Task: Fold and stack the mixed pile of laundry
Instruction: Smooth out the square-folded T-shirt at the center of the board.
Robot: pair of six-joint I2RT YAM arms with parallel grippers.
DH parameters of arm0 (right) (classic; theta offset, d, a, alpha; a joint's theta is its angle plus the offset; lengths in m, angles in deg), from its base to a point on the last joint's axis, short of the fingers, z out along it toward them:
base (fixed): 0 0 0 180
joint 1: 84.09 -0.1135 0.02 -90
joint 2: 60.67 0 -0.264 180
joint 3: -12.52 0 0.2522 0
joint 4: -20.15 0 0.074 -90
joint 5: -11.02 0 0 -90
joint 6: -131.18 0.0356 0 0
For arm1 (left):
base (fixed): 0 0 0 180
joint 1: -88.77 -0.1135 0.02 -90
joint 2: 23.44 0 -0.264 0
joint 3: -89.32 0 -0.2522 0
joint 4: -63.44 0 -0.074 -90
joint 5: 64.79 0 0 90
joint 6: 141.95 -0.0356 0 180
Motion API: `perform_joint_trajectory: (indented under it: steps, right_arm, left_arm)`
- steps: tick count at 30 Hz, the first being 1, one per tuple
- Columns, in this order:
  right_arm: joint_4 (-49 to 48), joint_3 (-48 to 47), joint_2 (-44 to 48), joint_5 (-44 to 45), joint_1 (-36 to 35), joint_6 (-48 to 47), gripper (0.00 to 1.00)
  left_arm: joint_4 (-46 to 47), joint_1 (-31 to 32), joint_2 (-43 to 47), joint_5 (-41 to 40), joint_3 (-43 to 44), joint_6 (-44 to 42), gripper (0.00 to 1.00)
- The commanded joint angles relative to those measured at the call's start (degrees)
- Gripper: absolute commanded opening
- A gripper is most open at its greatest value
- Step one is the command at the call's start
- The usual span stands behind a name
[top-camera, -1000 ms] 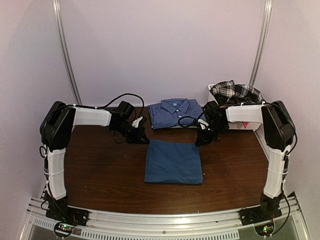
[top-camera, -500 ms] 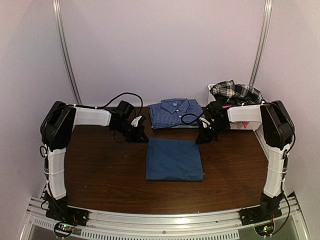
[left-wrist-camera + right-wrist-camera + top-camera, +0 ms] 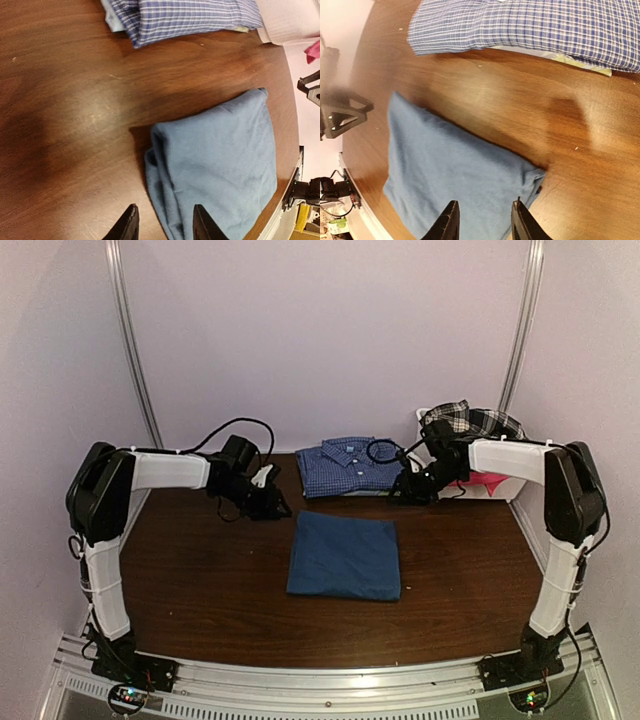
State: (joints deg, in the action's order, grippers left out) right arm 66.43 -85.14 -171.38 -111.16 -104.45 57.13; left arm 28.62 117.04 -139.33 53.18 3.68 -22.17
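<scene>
While the plain dark blue folded T-shirt (image 3: 343, 556) lies flat at the centre of the brown wooden table (image 3: 200, 580), the left gripper (image 3: 268, 506) hovers off its upper-left corner and the right gripper (image 3: 404, 492) off its upper-right, both with fingers parted and gripping nothing. Just above sits a folded blue-checked shirt (image 3: 352, 466). A black-and-white plaid shirt (image 3: 470, 422) and a bright pink piece (image 3: 487, 480) fill the white rectangular plastic bin (image 3: 497, 492) at upper right.

Left claw (image 3: 163, 222) and right claw (image 3: 482, 220) hover, jaws parted.
</scene>
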Motion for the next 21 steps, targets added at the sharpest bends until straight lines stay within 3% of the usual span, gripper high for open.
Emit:
perform_joint_trajectory:
  steps: [1, 10, 14, 21]
  right_arm:
    - [-3.1, 5.4, 6.3, -8.0, -0.6, 4.8, 0.37]
    - [-23.7, 14.0, 1.5, -17.7, -5.5, 19.7, 0.37]
    - [-23.5, 13.5, -4.6, -17.2, -4.5, 17.9, 0.37]
    - [-18.8, 10.4, -10.7, -15.9, -2.1, 13.1, 0.36]
  left_arm:
    - [2.9, 3.2, 3.6, 6.1, -0.9, -3.2, 0.38]
    - [13.6, 10.0, -4.9, 13.0, 3.5, 4.5, 0.42]
    - [14.5, 7.9, -8.5, 10.2, 0.9, 7.4, 0.42]
    - [12.4, 0.9, -5.6, 6.9, -10.0, 5.6, 0.43]
